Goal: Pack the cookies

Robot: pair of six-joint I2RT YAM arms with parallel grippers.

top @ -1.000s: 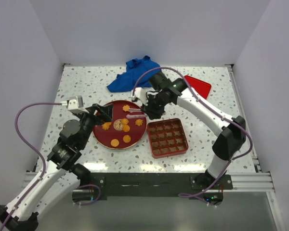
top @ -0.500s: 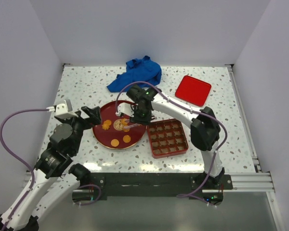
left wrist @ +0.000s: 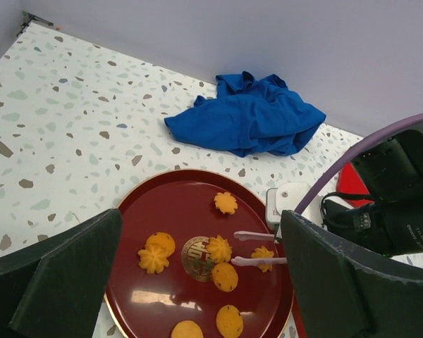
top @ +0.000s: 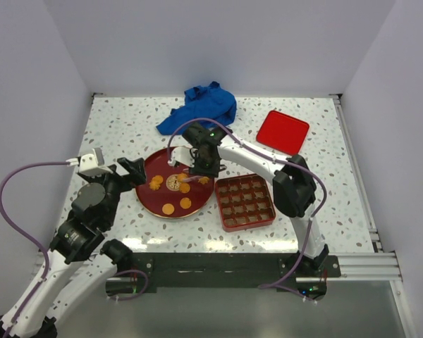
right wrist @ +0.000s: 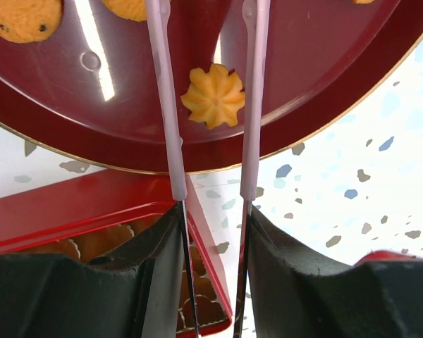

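Top external: just lowered the right tool (left wrist: 235,248) over the plate's right half. Straddling one flower cookie (right wrist: 213,96) with thin fingers (right wrist: 162,105) parted, not pinching yet. Pulled the left tool (top: 132,171) back past the plate's left rim, gaping, empty. Looks lined up for a pick. Lying flat, face up, no long axis, pointing nowhere. Leaving the other cookies (left wrist: 155,252) around the plate's middle.

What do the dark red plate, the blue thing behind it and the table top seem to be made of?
Plate: probably lacquered or glossy plastic; it mirrors light as sharp streaks and has a gold rim. Blue thing: soft cloth, matte, crumpled in folds. Table top: terrazzo-like, white with grey and brown flecks; stone or a printed laminate, cannot tell.
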